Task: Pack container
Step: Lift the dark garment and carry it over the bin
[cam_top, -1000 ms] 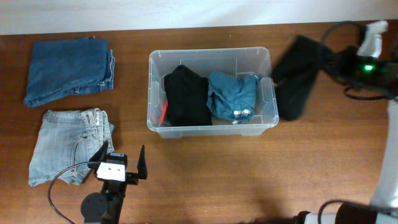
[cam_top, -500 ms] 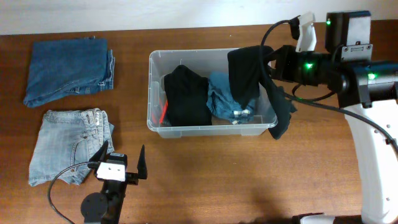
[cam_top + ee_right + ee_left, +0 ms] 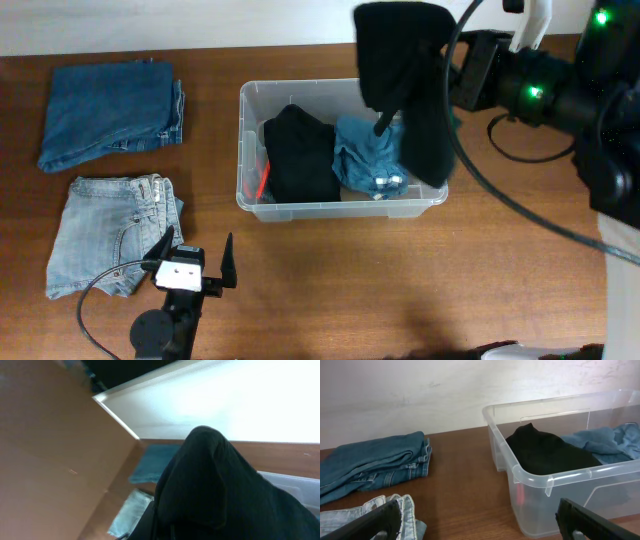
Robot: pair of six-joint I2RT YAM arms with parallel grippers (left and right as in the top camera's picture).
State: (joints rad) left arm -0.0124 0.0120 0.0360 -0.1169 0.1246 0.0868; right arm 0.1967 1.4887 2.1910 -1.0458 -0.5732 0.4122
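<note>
Brown wooden counter (image 3: 330, 280) fills the overhead view, with a white wall along its twelve o'clock edge. At the centre the container (image 3: 248, 150) is seen, a clear rimmed bin standing flat on the counter. Inside it a folded black garment (image 3: 300, 155) lies at nine o'clock and a blue denim piece (image 3: 372, 152) at three o'clock, the two touching.

Above the container's one o'clock corner a hanging black garment (image 3: 400, 70) is held up by the right arm (image 3: 505, 85). The right pincer is hidden under this cloth in both views that face it. It is taken to be fully closed on the garment, since the cloth drapes from the arm's end. The left pincer (image 3: 197, 255) is parked at seven o'clock, spread as wide as it goes, with nothing between its fingers.

Dark blue jeans (image 3: 110, 115) lie at ten o'clock and pale jeans (image 3: 115, 235) at eight o'clock, well apart from the container and not yet packed.

Part of the hanging cloth appears to trail over the three o'clock rim. If it were released there, that part could be left draped over the rim or dropped onto the counter. Cloth caught on the fingers could also be dragged back out on retreat, and the light bin could be shifted. A cable (image 3: 510, 200) looped near the cloth could snag it.
</note>
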